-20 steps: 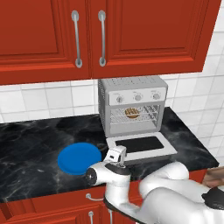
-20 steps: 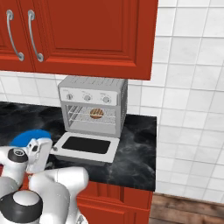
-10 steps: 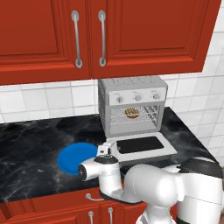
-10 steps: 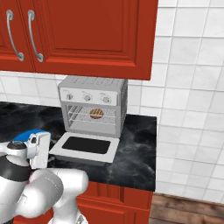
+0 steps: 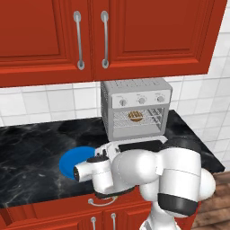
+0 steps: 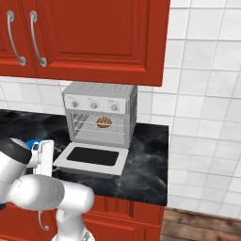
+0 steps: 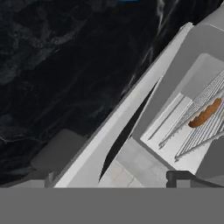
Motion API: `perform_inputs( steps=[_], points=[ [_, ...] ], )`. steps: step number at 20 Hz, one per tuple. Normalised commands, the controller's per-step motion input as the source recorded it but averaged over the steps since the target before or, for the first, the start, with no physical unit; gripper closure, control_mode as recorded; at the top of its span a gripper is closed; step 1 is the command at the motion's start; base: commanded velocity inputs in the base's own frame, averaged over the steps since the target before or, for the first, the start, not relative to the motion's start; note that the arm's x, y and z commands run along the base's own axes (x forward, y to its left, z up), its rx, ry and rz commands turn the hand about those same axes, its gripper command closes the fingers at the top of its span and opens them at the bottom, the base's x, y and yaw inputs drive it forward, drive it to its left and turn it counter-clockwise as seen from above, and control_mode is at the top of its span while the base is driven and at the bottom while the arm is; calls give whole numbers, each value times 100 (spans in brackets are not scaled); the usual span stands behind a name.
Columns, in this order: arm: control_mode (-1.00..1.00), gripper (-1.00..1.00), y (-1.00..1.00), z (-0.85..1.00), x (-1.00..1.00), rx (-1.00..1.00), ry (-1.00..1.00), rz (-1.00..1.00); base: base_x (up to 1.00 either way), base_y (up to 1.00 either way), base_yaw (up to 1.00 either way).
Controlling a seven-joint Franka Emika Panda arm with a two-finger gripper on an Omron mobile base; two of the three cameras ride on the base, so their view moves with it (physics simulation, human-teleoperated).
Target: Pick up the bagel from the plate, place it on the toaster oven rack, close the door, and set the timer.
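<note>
The bagel (image 5: 135, 116) (image 6: 104, 123) lies on the toaster oven rack (image 5: 134, 121) (image 6: 99, 128) inside the open oven. The door (image 5: 139, 145) (image 6: 92, 157) hangs down flat over the counter, glass facing up. Left of it sits the blue plate (image 5: 72, 162) with nothing on it, partly behind my arm. In the hand view my gripper (image 7: 116, 179) is open, and the door's (image 7: 131, 100) grey side edge runs down between its fingertips (image 7: 183, 177). The rack (image 7: 197, 129) and the bagel (image 7: 205, 113) show to its right. My hand (image 6: 44, 156) hovers at the door's left edge.
The toaster oven (image 5: 134, 96) stands against the tiled wall on a black marble counter (image 5: 31, 148), its three knobs (image 5: 141, 100) along the top. Red cabinets (image 5: 90, 36) hang overhead. The counter ends a little right of the oven (image 6: 162, 164).
My arm has swung up and across the left base view, carrying the hand slightly up and left along the door's left edge. The gripper stayed open, and the bagel and door have not moved.
</note>
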Motion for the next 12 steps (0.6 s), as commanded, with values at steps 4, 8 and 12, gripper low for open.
perform_inputs(
  steps=[4,8,12],
  points=[
    [-100,-100,-3,19,37,-10,-4,0,0,0,0],
    [-100,-100,-9,57,50,-7,-8,0,0,0,0],
    [-100,-100,-10,82,59,-3,-9,1,0,0,0]
  ],
)
